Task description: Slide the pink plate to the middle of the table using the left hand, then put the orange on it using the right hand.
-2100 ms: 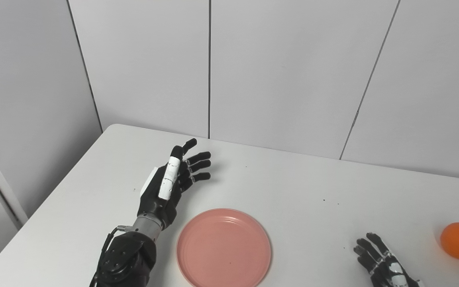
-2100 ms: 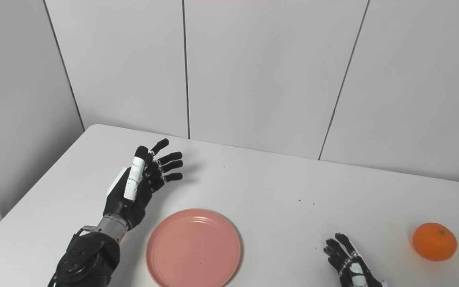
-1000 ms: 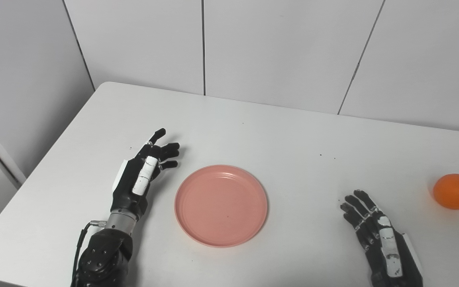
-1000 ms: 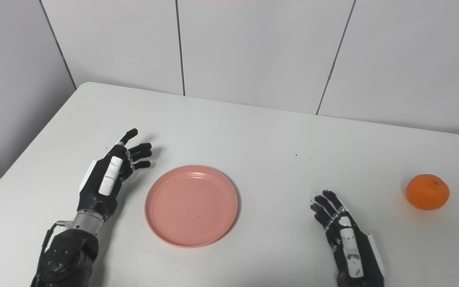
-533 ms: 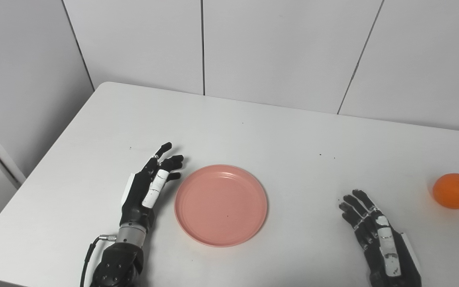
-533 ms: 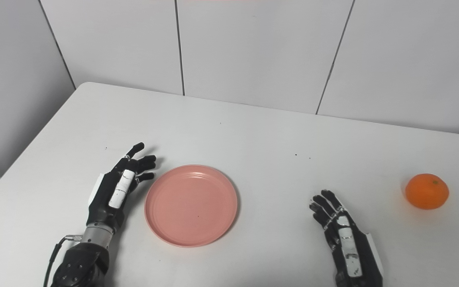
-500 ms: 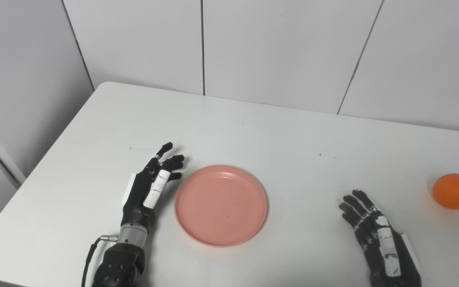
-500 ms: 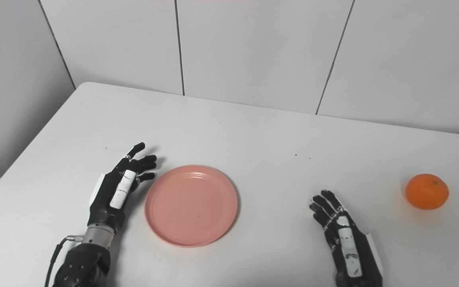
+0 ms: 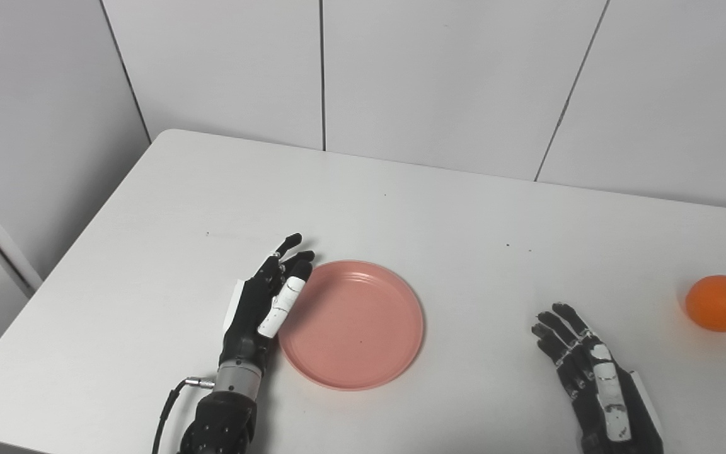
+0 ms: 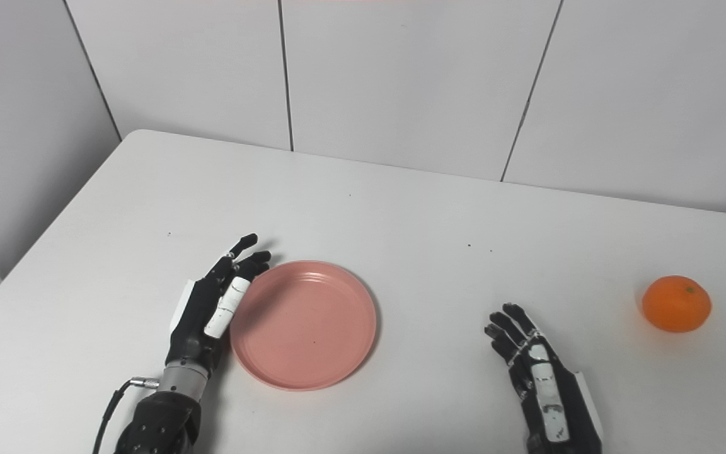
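A round pink plate (image 9: 363, 328) lies flat on the white table (image 9: 401, 208), left of the table's middle and near the front. My left hand (image 9: 267, 301) rests open right against the plate's left rim, palm toward the plate, fingers pointing away from me. The orange (image 9: 721, 302) sits on the table at the far right, apart from everything. My right hand (image 9: 590, 372) lies open near the front edge, fingers spread, well to the left of the orange and to the right of the plate.
Pale panelled walls (image 9: 438, 82) stand close behind the table's far edge. The table's left edge (image 9: 79, 252) runs diagonally beside my left arm. A black cable (image 9: 171, 403) loops at my left wrist.
My left hand has moved right until it meets the plate's left rim. The plate, the orange and my right hand stay about where they were. Earlier the camera tilted down.
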`<state>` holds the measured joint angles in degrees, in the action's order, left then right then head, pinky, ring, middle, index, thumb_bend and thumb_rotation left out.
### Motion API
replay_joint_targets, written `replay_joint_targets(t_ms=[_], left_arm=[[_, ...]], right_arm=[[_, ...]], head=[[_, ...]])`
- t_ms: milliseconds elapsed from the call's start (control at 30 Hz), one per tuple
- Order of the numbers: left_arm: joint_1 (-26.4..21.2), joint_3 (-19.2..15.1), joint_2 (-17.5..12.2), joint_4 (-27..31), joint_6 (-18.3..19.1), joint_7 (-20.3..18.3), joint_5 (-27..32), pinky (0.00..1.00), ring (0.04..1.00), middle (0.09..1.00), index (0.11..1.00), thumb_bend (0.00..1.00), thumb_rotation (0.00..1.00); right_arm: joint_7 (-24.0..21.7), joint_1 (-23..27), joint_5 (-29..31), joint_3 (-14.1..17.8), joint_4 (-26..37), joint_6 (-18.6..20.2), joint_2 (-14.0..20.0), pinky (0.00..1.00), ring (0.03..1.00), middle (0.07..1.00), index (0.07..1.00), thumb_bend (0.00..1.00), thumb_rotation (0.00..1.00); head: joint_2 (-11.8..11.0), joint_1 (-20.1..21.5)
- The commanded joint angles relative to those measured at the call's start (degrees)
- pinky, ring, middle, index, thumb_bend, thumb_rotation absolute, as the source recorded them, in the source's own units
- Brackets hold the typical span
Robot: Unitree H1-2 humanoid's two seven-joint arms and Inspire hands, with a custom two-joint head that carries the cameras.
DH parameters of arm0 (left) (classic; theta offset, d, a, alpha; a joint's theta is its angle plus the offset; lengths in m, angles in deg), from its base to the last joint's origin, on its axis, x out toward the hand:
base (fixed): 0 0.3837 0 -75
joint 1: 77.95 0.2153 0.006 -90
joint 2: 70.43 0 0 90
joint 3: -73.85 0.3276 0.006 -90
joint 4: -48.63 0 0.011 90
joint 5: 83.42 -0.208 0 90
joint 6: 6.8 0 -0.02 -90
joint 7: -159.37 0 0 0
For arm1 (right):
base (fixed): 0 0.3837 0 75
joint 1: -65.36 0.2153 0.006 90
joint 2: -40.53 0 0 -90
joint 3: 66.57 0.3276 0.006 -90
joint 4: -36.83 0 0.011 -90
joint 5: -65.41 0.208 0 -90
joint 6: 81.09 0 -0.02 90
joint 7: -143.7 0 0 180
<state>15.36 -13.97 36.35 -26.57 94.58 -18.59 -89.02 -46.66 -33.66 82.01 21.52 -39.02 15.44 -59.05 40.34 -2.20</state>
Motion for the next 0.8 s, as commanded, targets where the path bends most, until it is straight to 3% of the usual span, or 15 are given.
replay_joint_targets(t_ms=[0,333,600,767], left_arm=[[-0.26,1.03,1.49,1.60,0.95,-0.33,0.26,0.75,0.793,0.797,0.843,0.89,0.83],[-0.15,1.60,5.11,2.23,5.61,-0.29,3.30,0.78,0.820,0.836,0.865,0.92,0.85],[-1.34,-1.11,10.71,-0.73,4.11,2.63,7.70,0.88,0.887,0.916,0.911,0.84,0.85],[-2.59,-1.38,11.80,-2.05,5.13,3.97,8.25,0.89,0.887,0.917,0.915,0.84,0.86]], right_arm=[[0.06,-0.92,0.24,-0.42,0.16,2.69,-0.24,0.93,0.848,0.849,0.858,0.85,0.84],[0.44,-1.03,-0.36,-1.00,0.57,2.54,-0.92,0.92,0.840,0.844,0.855,0.86,0.83],[1.23,-1.38,-1.83,-1.82,1.26,2.42,-1.82,0.91,0.825,0.834,0.849,0.87,0.82],[1.83,-1.30,-2.86,-2.43,1.30,2.30,-2.25,0.90,0.819,0.834,0.847,0.87,0.82]], head=[[0.03,-0.01],[0.13,1.19],[0.49,3.15],[0.62,4.88]])
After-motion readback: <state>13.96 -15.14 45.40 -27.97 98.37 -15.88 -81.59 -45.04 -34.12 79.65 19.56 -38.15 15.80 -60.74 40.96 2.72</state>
